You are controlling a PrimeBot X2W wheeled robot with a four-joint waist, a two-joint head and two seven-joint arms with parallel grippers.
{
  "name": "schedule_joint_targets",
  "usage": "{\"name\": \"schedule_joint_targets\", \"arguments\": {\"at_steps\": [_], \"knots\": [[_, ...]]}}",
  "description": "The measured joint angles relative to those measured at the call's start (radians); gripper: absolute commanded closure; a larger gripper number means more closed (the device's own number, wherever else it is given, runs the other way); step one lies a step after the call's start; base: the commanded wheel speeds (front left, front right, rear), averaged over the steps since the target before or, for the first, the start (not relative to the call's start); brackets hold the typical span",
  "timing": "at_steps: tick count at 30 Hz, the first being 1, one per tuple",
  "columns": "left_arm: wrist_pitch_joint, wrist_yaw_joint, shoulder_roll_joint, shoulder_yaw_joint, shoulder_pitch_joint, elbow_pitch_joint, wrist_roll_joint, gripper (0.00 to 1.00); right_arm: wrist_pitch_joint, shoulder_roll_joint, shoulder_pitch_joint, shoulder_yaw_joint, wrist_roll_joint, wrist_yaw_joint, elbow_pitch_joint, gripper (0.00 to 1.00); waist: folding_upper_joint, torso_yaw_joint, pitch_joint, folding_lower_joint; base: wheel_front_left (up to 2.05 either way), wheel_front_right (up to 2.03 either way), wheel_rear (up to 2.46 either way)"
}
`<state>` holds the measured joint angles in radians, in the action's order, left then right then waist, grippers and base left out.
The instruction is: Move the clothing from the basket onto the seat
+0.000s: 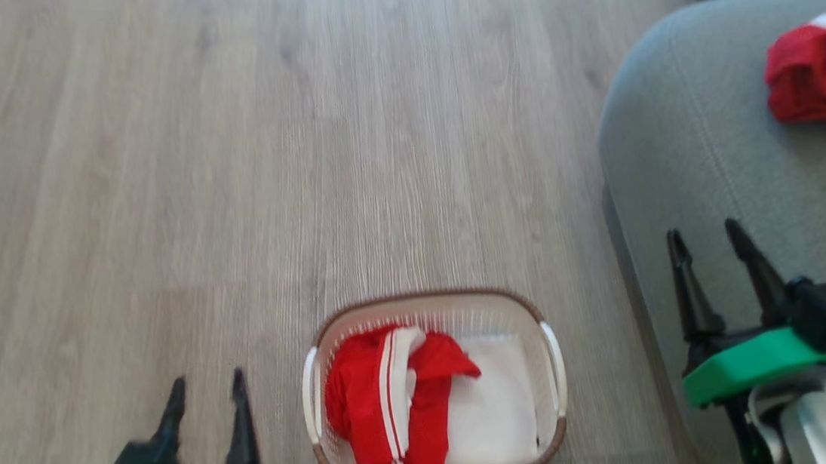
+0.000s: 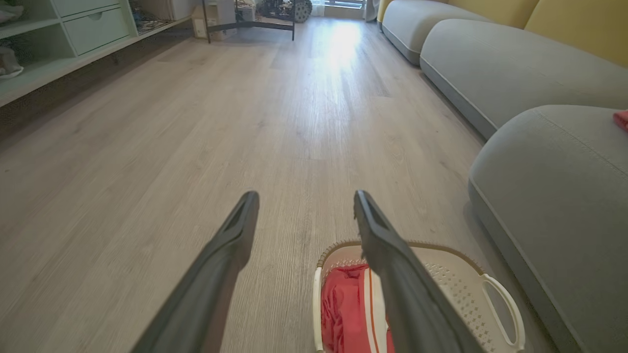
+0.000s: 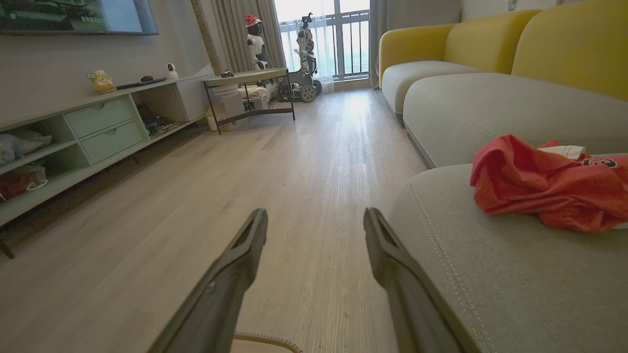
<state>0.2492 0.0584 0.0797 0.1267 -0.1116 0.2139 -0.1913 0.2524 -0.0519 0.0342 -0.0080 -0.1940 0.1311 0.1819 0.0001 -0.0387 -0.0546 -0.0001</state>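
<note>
The left gripper (image 1: 207, 380) hangs empty, its two dark fingers spread, near the left side of the small oval cream-white plastic basket (image 1: 427, 297) with the brown woven-look rim. The right gripper (image 1: 703, 232), likewise spread and holding nothing, is over the rounded edge of the large grey-green fabric seat (image 1: 685, 145). One crumpled bright red garment (image 1: 388, 409) with white stripes lies in the basket's left half. A second red garment (image 1: 823, 79) already lies on the seat, well apart.

I'd judge the job half done, with the reach into the basket next. To do it well, come down over the raised red bunch, clear of the perforated wall. Pinch a thick fold and lift straight up until the cloth clears the rim, lest the light basket come along.

The white patch in the basket's right half may be a panel of that garment or something else; I cannot tell. The garment on the seat is cut off at the head view's right edge.
</note>
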Motion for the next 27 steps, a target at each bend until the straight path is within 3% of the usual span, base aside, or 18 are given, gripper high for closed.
{"name": "schedule_joint_targets", "arguments": {"at_steps": [7, 15, 27], "knots": [[0.000, -0.038, -0.018, 0.103, 0.200, 0.155, 0.049, 0.00, 0.000, 0.001, 0.100, -0.046, 0.035, 0.000, -0.068, 0.00, 0.0000, 0.006, -0.130, 0.0000, 0.00, 0.00, 0.00], [-0.001, -0.068, -0.035, 0.263, 0.525, 0.503, 0.055, 0.00, 0.000, 0.000, 0.269, -0.046, 0.073, 0.000, -0.161, 0.00, -0.0001, 0.025, -0.368, 0.0001, 0.00, 0.00, 0.00], [-0.010, -0.018, -0.040, 0.464, 0.831, 0.801, -0.084, 0.00, 0.003, -0.001, 0.431, -0.027, 0.089, 0.000, -0.270, 0.00, -0.0001, 0.092, -0.661, 0.0003, 0.00, 0.00, 0.00]]}}
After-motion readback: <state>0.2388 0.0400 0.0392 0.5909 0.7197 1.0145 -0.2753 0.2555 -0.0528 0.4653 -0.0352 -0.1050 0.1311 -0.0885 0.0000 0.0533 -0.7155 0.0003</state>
